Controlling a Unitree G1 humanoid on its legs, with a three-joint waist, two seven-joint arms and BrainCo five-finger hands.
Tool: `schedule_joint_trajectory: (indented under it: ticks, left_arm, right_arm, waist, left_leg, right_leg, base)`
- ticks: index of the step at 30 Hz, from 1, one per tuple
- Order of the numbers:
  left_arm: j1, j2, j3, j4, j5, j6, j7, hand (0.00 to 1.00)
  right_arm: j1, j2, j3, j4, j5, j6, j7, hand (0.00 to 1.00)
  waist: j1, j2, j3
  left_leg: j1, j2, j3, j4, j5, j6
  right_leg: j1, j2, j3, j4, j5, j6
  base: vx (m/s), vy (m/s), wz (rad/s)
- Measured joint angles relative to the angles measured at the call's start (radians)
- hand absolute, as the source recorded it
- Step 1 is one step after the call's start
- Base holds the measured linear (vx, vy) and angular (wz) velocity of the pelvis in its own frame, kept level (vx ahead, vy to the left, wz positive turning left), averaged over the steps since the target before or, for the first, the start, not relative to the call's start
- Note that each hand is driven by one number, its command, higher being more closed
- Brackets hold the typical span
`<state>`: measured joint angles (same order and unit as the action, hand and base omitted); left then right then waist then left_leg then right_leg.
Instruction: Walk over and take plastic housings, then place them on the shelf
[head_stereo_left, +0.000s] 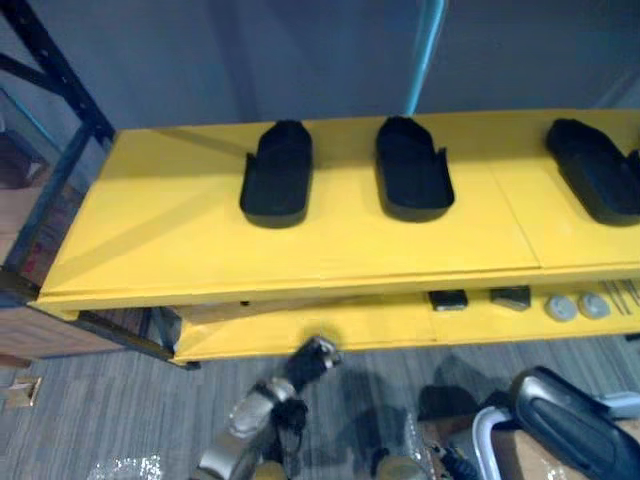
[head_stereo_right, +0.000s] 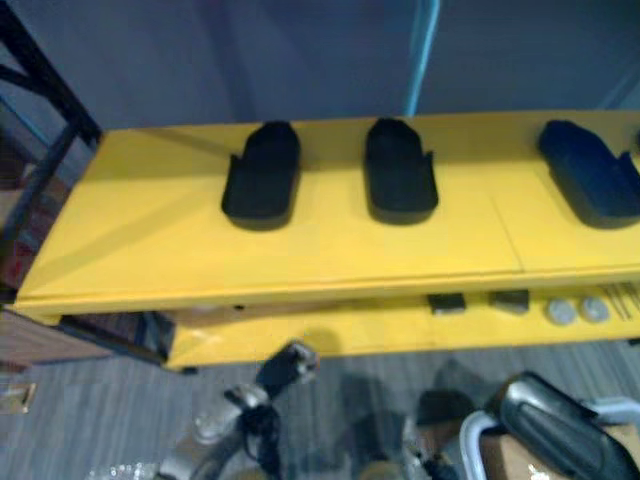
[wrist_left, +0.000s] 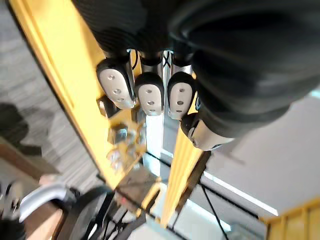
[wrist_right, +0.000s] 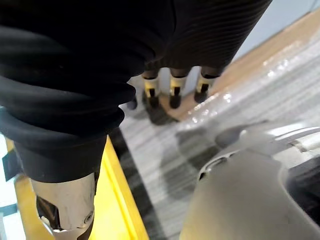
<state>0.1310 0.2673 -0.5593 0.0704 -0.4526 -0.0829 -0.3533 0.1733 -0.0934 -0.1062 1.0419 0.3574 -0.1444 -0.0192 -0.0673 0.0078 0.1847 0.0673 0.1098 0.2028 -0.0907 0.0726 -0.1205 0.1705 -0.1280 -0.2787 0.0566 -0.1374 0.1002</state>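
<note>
Three black plastic housings lie on the yellow shelf top (head_stereo_left: 200, 250): one at the left (head_stereo_left: 277, 175), one in the middle (head_stereo_left: 411, 170), one at the right edge (head_stereo_left: 595, 170). My left hand (head_stereo_left: 315, 357) hangs below the shelf's front edge, apart from all of them. In the left wrist view its fingers (wrist_left: 149, 94) are curled in and hold nothing, with the yellow shelf edge (wrist_left: 55, 65) past them. My right hand (wrist_right: 172, 86) hangs over the grey floor beside a yellow shelf edge (wrist_right: 112, 200), its fingers straight and empty.
The lower yellow shelf (head_stereo_left: 300, 335) carries two small dark blocks (head_stereo_left: 448, 299) and silver discs (head_stereo_left: 560, 307). A dark steel rack post (head_stereo_left: 60, 75) stands at the left. A grey and black rounded thing (head_stereo_left: 570, 425) sits over a cardboard box at the lower right.
</note>
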Motion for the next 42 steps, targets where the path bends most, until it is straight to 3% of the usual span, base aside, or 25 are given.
schedule_joint_trajectory:
  ticks: [3, 4, 7, 11, 15, 20, 22, 25, 28, 33, 34, 38, 42]
  left_arm:
    - [0.001, 0.005, -0.014, 0.0, 0.002, 0.003, -0.055, 1.0]
    - [0.0, 0.005, -0.015, 0.0, 0.022, 0.014, -0.068, 0.0]
    - [-0.029, 0.018, -0.05, 0.048, 0.114, 0.087, -0.075, 0.0]
    - [-0.042, 0.02, -0.037, 0.274, 0.117, 0.207, 0.029, 0.0]
    - [-0.025, 0.013, 0.048, 0.461, 0.14, 0.221, 0.125, 0.0]
    - [0.021, -0.007, 0.188, 0.648, 0.197, 0.118, 0.27, 0.0]
    - [0.043, -0.025, 0.268, 0.726, 0.239, 0.031, 0.349, 0.0]
    - [0.056, -0.051, 0.353, 0.78, 0.274, -0.057, 0.439, 0.0]
    - [0.06, -0.068, 0.422, 0.817, 0.259, -0.093, 0.49, 0.0]
    - [0.068, -0.09, 0.503, 0.859, 0.165, -0.117, 0.507, 0.0]
    - [0.045, -0.124, 0.664, 0.962, 0.058, -0.069, 0.528, 0.0]
    - [0.046, -0.126, 0.666, 0.963, 0.057, -0.069, 0.528, 0.0]
    - [0.045, -0.122, 0.677, 0.971, 0.056, -0.054, 0.53, 0.0]
  right_arm:
    - [-0.004, -0.001, 0.0, 0.01, 0.004, -0.001, -0.001, 0.0]
    - [-0.012, -0.001, 0.0, 0.01, 0.004, -0.002, 0.0, 0.0]
    - [-0.05, 0.003, 0.002, 0.018, 0.001, -0.003, 0.003, 0.0]
    - [-0.088, 0.04, 0.011, 0.039, 0.0, 0.006, 0.002, 0.0]
    - [-0.099, 0.047, 0.011, 0.044, -0.014, 0.027, -0.002, 0.0]
    - [-0.098, 0.064, 0.011, 0.046, -0.052, 0.033, -0.001, 0.0]
    - [-0.096, 0.064, 0.011, 0.046, -0.058, 0.033, 0.0, 0.0]
    - [-0.095, 0.064, 0.01, 0.046, -0.069, 0.033, 0.007, 0.0]
    - [-0.095, 0.064, 0.009, 0.046, -0.1, 0.032, 0.026, 0.0]
    - [-0.099, 0.064, 0.005, 0.046, -0.161, 0.019, 0.05, 0.0]
    - [-0.127, 0.062, 0.003, 0.066, -0.196, -0.005, 0.064, 0.0]
    - [-0.118, 0.062, 0.01, 0.066, -0.196, -0.005, 0.064, 0.0]
    - [-0.108, 0.056, -0.001, 0.065, -0.195, -0.004, 0.064, 0.0]
  waist:
    - [0.003, 0.0, -0.023]
    - [0.003, 0.0, -0.032]
    - [0.003, -0.004, -0.055]
    - [0.001, -0.022, -0.085]
    - [0.002, -0.037, -0.094]
    - [0.003, -0.057, -0.104]
    - [0.006, -0.062, -0.104]
    - [0.013, -0.062, -0.103]
    - [0.026, -0.061, -0.097]
    - [0.03, -0.069, -0.09]
    - [0.052, -0.105, -0.035]
    - [0.052, -0.1, -0.033]
    - [0.051, -0.095, -0.03]
  left_leg:
    - [-0.001, 0.0, -0.005, 0.0, 0.001, -0.002]
    - [-0.001, 0.001, -0.005, 0.0, 0.002, -0.003]
    - [0.0, 0.0, -0.003, 0.0, 0.004, -0.004]
    - [0.0, 0.003, 0.001, 0.0, 0.008, -0.008]
    - [0.002, 0.003, 0.003, 0.0, 0.009, -0.009]
    - [0.013, 0.004, 0.015, 0.0, 0.01, -0.01]
    - [0.021, 0.003, 0.024, 0.0, 0.01, -0.01]
    - [0.021, 0.002, 0.026, 0.0, 0.011, -0.009]
    - [0.021, -0.002, 0.026, 0.0, 0.01, -0.008]
    - [0.021, -0.007, 0.023, 0.0, 0.008, -0.006]
    - [0.038, -0.05, 0.022, -0.001, -0.037, 0.02]
    - [0.045, -0.024, 0.022, -0.001, -0.047, 0.019]
    - [0.052, -0.03, 0.025, 0.0, -0.051, 0.024]
  right_leg:
    - [0.007, -0.003, -0.014, 0.0, -0.003, 0.004]
    - [0.006, -0.004, -0.014, 0.0, -0.003, 0.004]
    - [0.007, -0.006, -0.016, 0.001, -0.003, 0.005]
    - [0.009, -0.004, -0.018, 0.0, -0.003, 0.005]
    - [0.011, -0.005, -0.019, 0.001, -0.003, 0.005]
    - [0.02, -0.006, -0.018, 0.002, -0.001, 0.008]
    - [0.026, -0.009, -0.014, 0.002, 0.001, 0.011]
    - [0.026, -0.012, -0.014, 0.0, 0.004, 0.016]
    - [0.026, -0.013, -0.014, -0.004, 0.006, 0.017]
    - [0.031, -0.016, -0.016, -0.007, 0.007, 0.019]
    - [0.058, -0.05, -0.018, -0.004, 0.023, 0.04]
    - [0.052, -0.025, -0.019, 0.008, 0.069, 0.015]
    - [0.034, -0.033, -0.018, 0.032, 0.082, 0.001]
  base:
    - [0.01, -0.013, 0.14]
    - [0.0, 0.0, 0.0]
    - [0.0, 0.0, 0.0]
    - [0.0, 0.0, 0.0]
    - [0.0, 0.0, 0.0]
    - [-0.01, 0.005, -0.02]
    - [-0.04, 0.011, -0.06]
    - [-0.04, 0.009, 0.0]
    - [0.0, 0.0, 0.0]
    - [0.0, 0.0, 0.0]
    - [0.0, 0.0, 0.0]
    - [0.01, 0.011, -0.02]
    - [0.03, 0.06, -0.05]
